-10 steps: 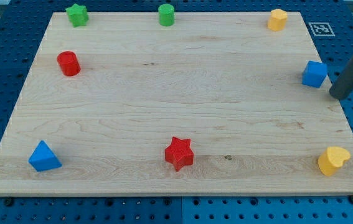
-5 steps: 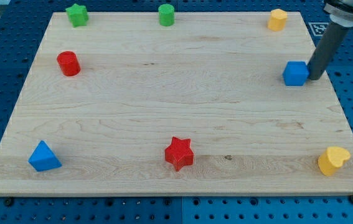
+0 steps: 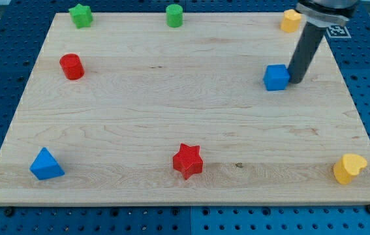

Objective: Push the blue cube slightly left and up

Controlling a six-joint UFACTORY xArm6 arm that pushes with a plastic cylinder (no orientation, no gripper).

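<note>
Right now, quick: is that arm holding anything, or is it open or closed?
No gripper: only a rod. My tip holds nothing and sits against the blue cube on its right in the view.

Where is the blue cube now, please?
The blue cube sits in the view's upper right on the board, my tip touching its right side, below the yellow block.

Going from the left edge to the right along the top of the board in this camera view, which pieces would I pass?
Green star → green cylinder → yellow block.
</note>
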